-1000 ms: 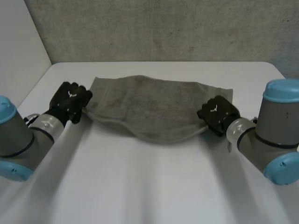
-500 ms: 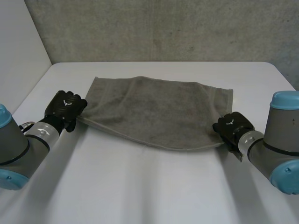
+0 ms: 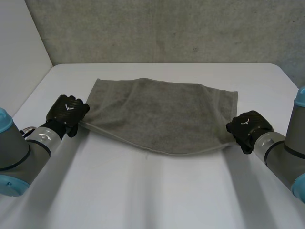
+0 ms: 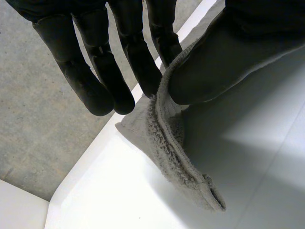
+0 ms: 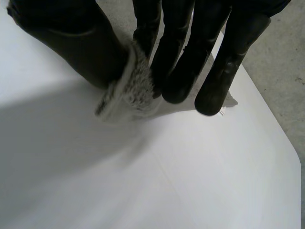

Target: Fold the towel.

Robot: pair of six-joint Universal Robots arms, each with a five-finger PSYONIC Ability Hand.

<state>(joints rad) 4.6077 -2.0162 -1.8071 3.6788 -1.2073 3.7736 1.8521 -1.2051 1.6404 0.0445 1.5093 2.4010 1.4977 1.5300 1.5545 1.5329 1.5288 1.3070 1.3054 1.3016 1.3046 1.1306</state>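
plain grey towel [image 3: 162,112], white table [image 3: 157,191].

White worktop [image 3: 157,191], smooth, far corners rounded. Rough grey concrete wall [image 3: 167,28] directly behind it, mottled, spanning full width. Plain white panel [image 3: 19,57] along left side, meeting wall at corner. Light soft, diffuse.

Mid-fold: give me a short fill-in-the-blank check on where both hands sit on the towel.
1. The grey terry towel lies on the white ____.
2. The black left hand pinches the towel's near-left ____.
3. The black right hand is shut on the towel's near-____ corner.
4. Each hand pinches the cloth between fingers and ____.
Missing: table; corner; right; thumb.
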